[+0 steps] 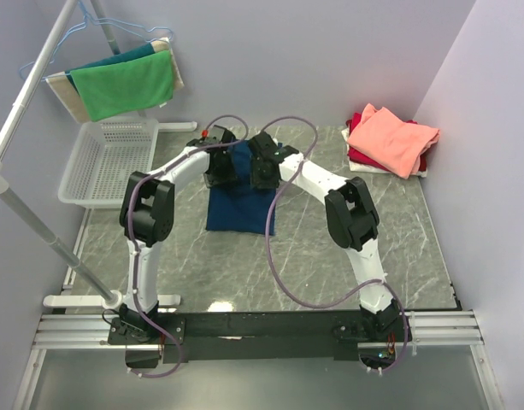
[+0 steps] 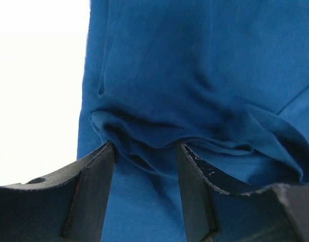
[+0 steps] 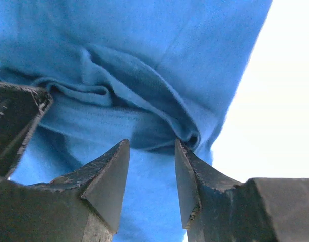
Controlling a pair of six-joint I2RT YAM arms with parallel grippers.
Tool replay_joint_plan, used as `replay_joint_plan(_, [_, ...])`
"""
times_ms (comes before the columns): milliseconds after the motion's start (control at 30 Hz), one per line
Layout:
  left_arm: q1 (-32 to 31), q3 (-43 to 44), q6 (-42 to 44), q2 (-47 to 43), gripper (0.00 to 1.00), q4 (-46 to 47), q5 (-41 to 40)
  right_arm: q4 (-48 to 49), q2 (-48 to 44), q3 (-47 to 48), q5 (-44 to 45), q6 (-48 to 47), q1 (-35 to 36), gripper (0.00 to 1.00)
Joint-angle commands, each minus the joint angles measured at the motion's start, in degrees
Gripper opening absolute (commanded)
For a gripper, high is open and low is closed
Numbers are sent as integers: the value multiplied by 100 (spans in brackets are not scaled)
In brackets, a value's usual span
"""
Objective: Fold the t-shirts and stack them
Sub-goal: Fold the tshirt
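state: left gripper [image 2: 145, 147] half-open, right gripper [image 3: 151, 143] half-open, nothing pinched | dark navy-blue cotton t-shirt [image 2: 194, 65]: bunched edge just ahead of each gripper | risk: closing may catch top layer only, fold spills

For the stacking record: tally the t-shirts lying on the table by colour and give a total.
Navy-blue t-shirt: 1
Salmon-pink t-shirt: 1
Red t-shirt, under the pink one: 1
White t-shirt, under the red one: 1
Total: 4
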Motion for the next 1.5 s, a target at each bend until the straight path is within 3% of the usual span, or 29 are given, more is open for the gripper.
replay_joint_plan(0, [40,829,-121,218,57,-296,-819,-135,225,816,327,-116,-180,48])
replay_joint_plan(167, [145,1016,-324,26,61,-340,-1154,-29,356,1239,380,-143,-373,47])
replay_joint_plan(367, [172,542,-324,-492,63,-437,-1338,-301,612,1943,389,-160,-514,45])
replay_joint_plan(600, [181,-828,-166,-1521,63,-25,-908,76,-494,468,-128,-64,-479,45])
replay_joint_plan(867, [181,-1260,-139,-1733,60,-146,-161,226,-883,-395,-376,50,-163,45])
replay_joint_plan(1133, [181,-2253,-315,-1847,59,-147,-152,129,-356,158,-578,139,-40,45])
replay_joint_plan(1467, [172,-3123,-394,-1935,59,-50,-468,-213,619,1571,-894,68,-40,44])
